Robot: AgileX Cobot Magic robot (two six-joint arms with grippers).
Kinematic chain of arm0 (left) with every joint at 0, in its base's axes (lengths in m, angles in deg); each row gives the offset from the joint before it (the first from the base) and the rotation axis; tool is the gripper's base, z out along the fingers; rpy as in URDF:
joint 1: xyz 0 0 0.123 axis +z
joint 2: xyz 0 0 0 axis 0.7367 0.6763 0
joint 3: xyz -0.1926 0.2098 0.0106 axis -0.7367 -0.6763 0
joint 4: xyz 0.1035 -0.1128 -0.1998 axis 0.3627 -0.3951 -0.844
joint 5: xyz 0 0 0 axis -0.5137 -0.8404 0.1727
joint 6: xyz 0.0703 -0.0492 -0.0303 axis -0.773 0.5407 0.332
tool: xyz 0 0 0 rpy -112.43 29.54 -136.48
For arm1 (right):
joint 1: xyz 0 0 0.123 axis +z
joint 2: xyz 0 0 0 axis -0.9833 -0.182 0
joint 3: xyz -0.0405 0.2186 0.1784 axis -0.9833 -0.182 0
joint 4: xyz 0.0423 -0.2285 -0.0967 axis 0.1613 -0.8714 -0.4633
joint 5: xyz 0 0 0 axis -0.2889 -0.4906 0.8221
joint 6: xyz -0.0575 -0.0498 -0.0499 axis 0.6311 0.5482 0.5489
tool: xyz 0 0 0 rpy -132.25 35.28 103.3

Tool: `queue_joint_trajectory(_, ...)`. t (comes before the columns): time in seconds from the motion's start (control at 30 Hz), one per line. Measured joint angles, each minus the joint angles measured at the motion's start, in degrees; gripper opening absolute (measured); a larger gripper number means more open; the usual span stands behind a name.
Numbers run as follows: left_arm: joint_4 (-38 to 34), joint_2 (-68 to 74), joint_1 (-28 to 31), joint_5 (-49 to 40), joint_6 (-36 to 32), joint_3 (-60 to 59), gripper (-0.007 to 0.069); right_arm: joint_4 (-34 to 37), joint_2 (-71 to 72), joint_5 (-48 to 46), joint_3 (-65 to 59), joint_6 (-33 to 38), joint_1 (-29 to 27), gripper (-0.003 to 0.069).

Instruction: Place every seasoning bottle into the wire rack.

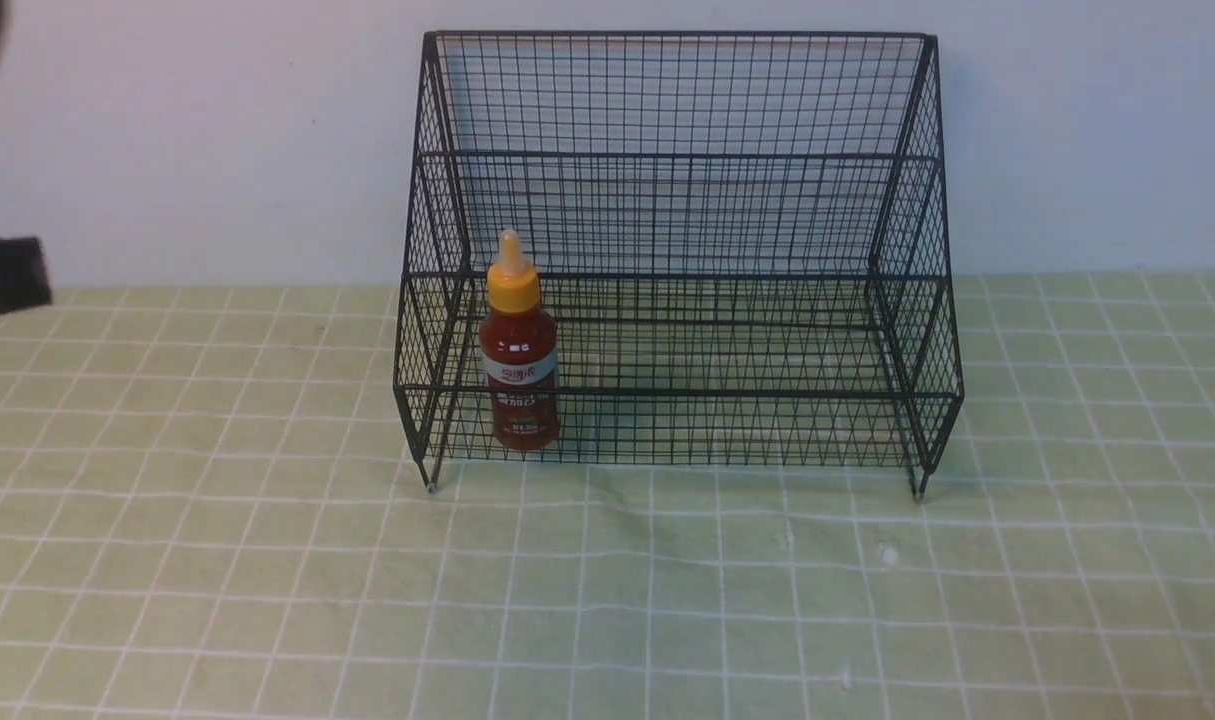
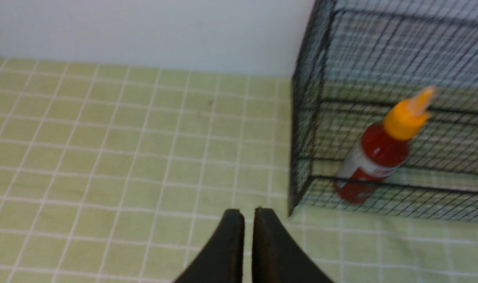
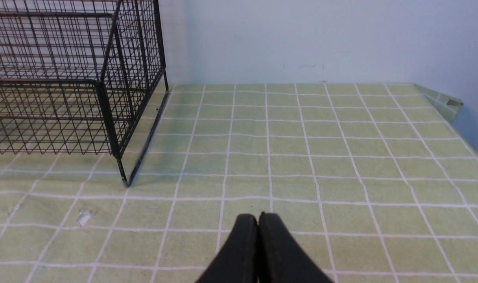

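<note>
seasoning bottle (image 1: pixel 520 345) in the wire rack (image 1: pixel 679 393), and we see it beyond our left gripper's (image 2: pixel 248 212) jaws, nearly together, gripping nothing; our right gripper's (image 3: pixel 259 217) are closed.

The only lettering in sight is on the seasoning bottle (image 1: pixel 519 345), which stands inside the wire rack (image 1: pixel 682 393), by its left side and near its front left corner. Across the pale band (image 1: pixel 520 370) of the label runs a short line of red characters that look Chinese, too small to read with certainty. Lower down, below the rack's front rail, more white print shows on the dark red, with smaller marks under it, all too small to make out. In the left wrist view the label is blurred and no word can be read
</note>
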Motion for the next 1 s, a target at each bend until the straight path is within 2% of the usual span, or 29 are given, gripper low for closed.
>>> queue_joint_trajectory(0.37, -0.57, -11.82, 0.0, 0.9, -0.52, 0.24, 0.0017, 0.0, 0.0, 0.0, 0.0, 0.0, 0.0, -0.0017)
queue_joint_trajectory(0.6, 0.61, -16.59, 0.0, 0.9, -5.43, 0.24, 0.0017, 0.0, 0.0, 0.0, 0.0, 0.0, 0.0, -0.0017)
queue_joint_trajectory(0.8, -5.08, -22.84, 0.3, 3.64, -20.64, -3.66, 0.0017, 0.0, 0.0, 0.0, 0.0, 0.0, 0.0, -0.0017)
queue_joint_trajectory(0.93, -10.32, -28.35, 2.75, 8.32, -27.59, -11.51, 0.0017, 0.0, 0.0, 0.0, 0.0, 0.0, 0.0, -0.0017)
queue_joint_trajectory(1.0, -12.62, -33.05, 6.26, 13.68, -30.58, -20.89, 0.0017, 0.0, 0.0, 0.0, 0.0, 0.0, 0.0, -0.0017)
